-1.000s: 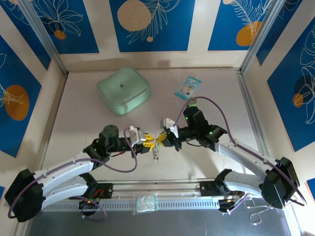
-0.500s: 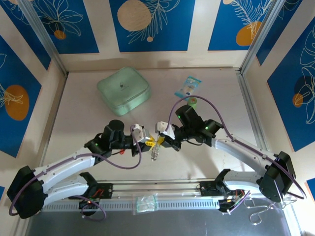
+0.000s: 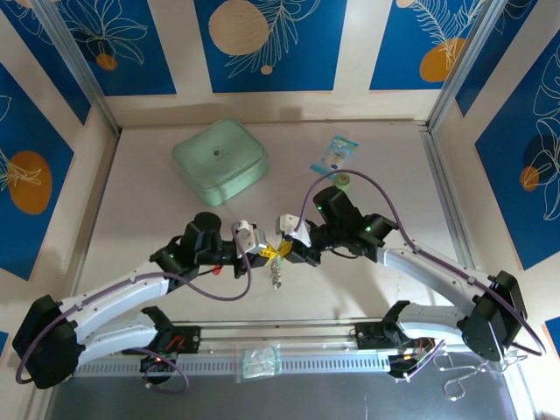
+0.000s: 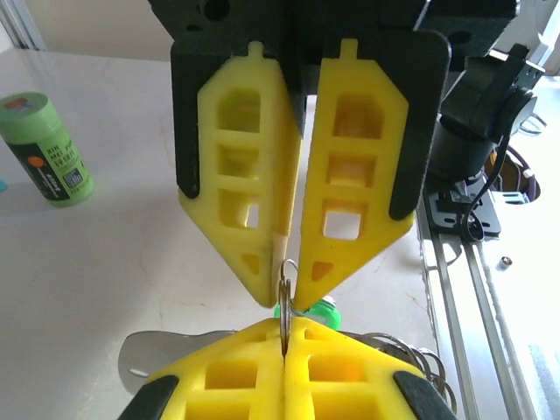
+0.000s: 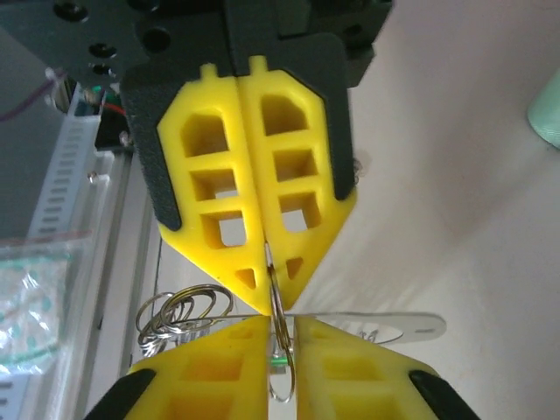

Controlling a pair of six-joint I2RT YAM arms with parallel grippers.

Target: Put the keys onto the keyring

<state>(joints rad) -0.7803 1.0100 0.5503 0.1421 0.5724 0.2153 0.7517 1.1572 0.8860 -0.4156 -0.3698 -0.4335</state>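
From above, you see the left claw (image 3: 265,252) and right claw (image 3: 285,249) tip to tip over the middle of the bench (image 3: 394,201), the keyring (image 3: 276,273) hanging just below them. Your left wrist view has its own jaws clamped on the ring's thin edge. Your right wrist view shows its fingers (image 5: 328,354) slightly apart around the ring, green key (image 5: 280,359) just beside.

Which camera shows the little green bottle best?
The left wrist view: the green bottle stands upright, label facing us, beside the right gripper. From the top view it is a tiny green spot; the right wrist view does not show it.
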